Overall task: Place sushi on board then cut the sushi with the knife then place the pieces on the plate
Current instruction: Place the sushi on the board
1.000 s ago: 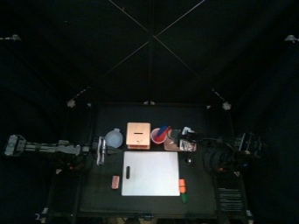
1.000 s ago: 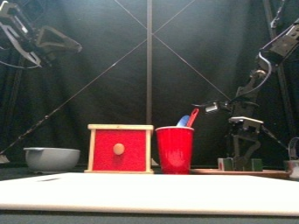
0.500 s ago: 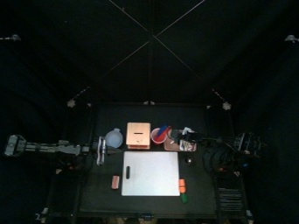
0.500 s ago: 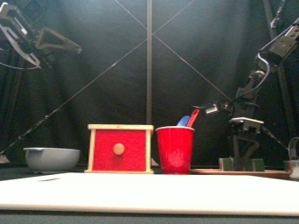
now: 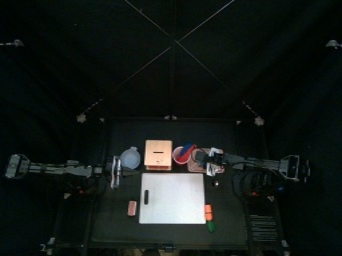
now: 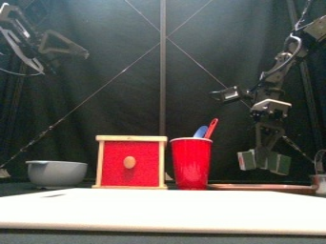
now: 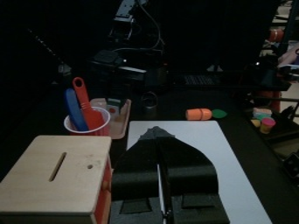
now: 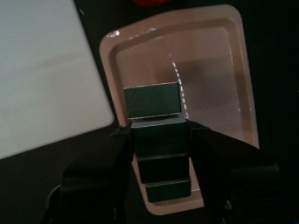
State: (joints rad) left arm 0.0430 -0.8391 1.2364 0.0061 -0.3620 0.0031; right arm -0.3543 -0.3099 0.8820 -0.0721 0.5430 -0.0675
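**Change.** The right tool (image 6: 264, 166) is now hanging clear above the tray (image 8: 218, 61). In both earlier front pictures it was sitting down at tray level. Its jaws are pressing against the two sides of the sushi (image 8: 156, 102). The roll is therefore judged to be coming up with the tool, off the tray but not yet over the board (image 5: 174, 197).

**Meaning for the task.** The pick is looking complete, and carrying the roll to the board is the step in hand. Cutting and plating are still outstanding.

**Views compared.**
- The right wrist view is showing the sushi as a row of dark green blocks between the jaws, with bare tray beneath. It is not giving the height.
- The front view is showing the height gained and the roll's green pieces held in the jaws.
- The top view is placing the right tool just right of the cup (image 5: 187, 155), near the board's back right corner.
- The left wrist view alone is showing the left tool (image 7: 159, 136) with its jaws closed together on nothing. That tool is resting at the left of the bench (image 5: 114, 225) and pointing across the board past the box (image 7: 59, 175).
- The same view is showing the red knife (image 7: 79, 92) and blue knife (image 7: 70, 108) standing untouched in the cup.
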